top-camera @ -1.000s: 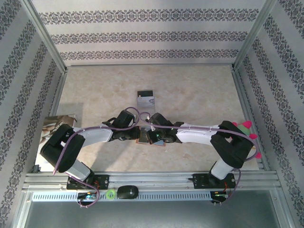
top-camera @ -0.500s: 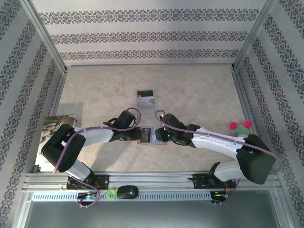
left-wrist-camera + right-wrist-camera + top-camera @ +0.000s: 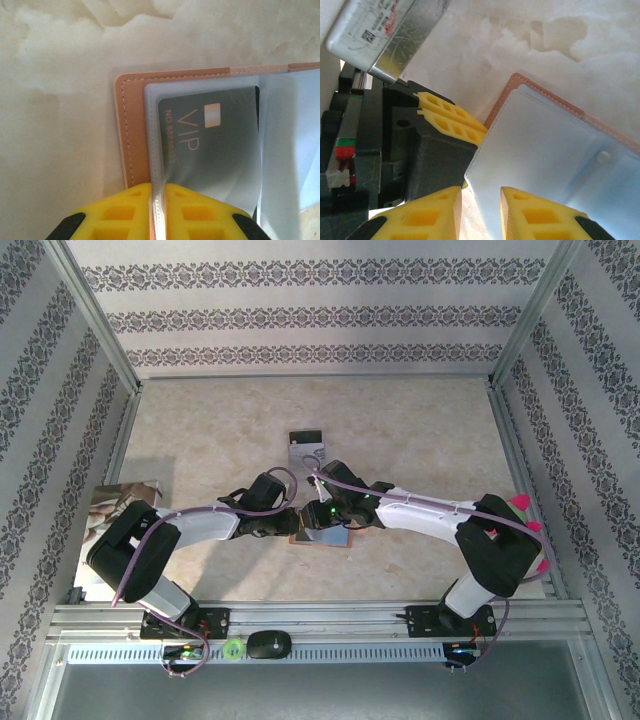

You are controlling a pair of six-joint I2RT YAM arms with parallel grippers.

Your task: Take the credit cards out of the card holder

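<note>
A: Where's the card holder [image 3: 131, 130] lying?
B: Open on the table [image 3: 55, 125], between both arms. Left gripper [image 3: 158, 192] is pinching its clear sleeve [image 3: 152, 135]; right gripper [image 3: 481, 205] is hovering part-open, gripping nothing.

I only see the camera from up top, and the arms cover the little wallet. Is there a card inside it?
Observer: Yes. The left wrist view shows a grey card marked VIP, tucked in a clear sleeve of the card holder.
Operator: What's the left arm doing to it?
Observer: The left arm's fingers are pinched shut on the sleeve's edge.
Operator: And the other arm?
Observer: In the right wrist view, the right arm's fingers are apart, next to a corner of a sleeve.
</note>
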